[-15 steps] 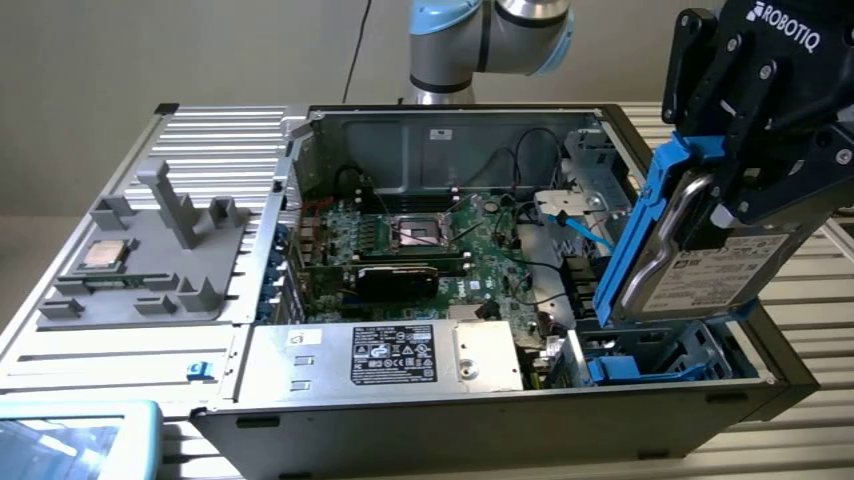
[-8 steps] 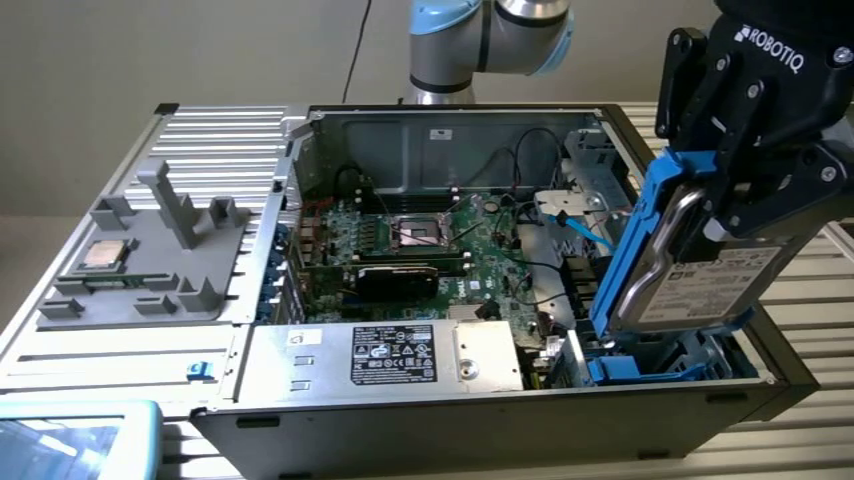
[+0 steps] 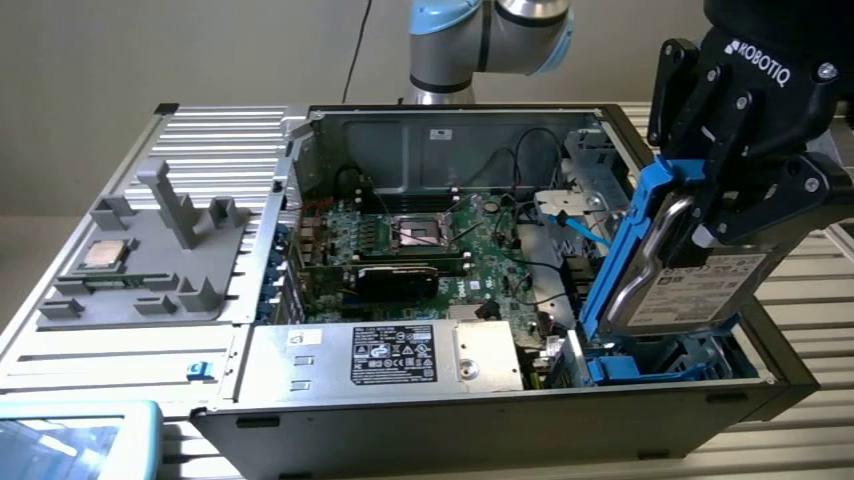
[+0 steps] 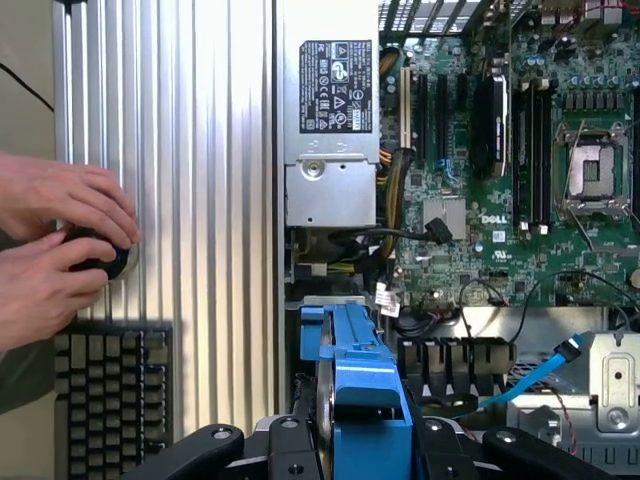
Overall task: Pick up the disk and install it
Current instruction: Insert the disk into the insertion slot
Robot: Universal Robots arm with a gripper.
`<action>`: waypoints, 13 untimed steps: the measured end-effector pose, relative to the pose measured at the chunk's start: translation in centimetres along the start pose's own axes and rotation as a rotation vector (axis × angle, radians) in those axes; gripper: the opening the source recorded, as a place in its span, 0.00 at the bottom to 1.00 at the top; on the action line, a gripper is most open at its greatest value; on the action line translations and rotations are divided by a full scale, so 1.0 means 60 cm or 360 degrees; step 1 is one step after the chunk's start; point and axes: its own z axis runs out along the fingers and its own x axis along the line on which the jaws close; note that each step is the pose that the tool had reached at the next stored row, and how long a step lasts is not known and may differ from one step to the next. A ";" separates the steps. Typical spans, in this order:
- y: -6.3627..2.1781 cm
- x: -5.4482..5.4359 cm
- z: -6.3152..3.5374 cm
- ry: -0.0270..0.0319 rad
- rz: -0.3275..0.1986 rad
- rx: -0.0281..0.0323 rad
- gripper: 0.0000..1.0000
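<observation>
The disk (image 3: 694, 292) is a silver-grey drive with a white label, clipped in a bright blue carrier frame (image 3: 638, 240). My black gripper (image 3: 727, 200) is shut on it and holds it tilted on edge. Its lower end reaches down to the blue drive bay (image 3: 654, 365) in the corner of the open computer case (image 3: 441, 410), at the exterior view's right. In the wrist view the blue carrier (image 4: 360, 385) sits between my fingers (image 4: 215, 445), with the gripper (image 4: 360, 450) clamped on both of its sides.
The motherboard (image 3: 427, 245) lies inside the case, and the silver power supply (image 3: 400, 355) sits near the bay. A blue cable (image 3: 587, 235) hangs beside the disk. A grey tray with a CPU chip (image 3: 104, 255) is at the exterior view's left. A person's hands (image 4: 60, 250) and a keyboard (image 4: 110, 390) are beside the case.
</observation>
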 end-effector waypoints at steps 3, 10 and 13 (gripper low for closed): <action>-0.005 0.000 0.001 -0.00003 0.0000 -0.00041 0.37; -0.008 -0.001 0.002 -0.00015 0.0000 -0.00079 0.37; -0.008 -0.001 0.002 -0.00015 0.0000 -0.00079 0.37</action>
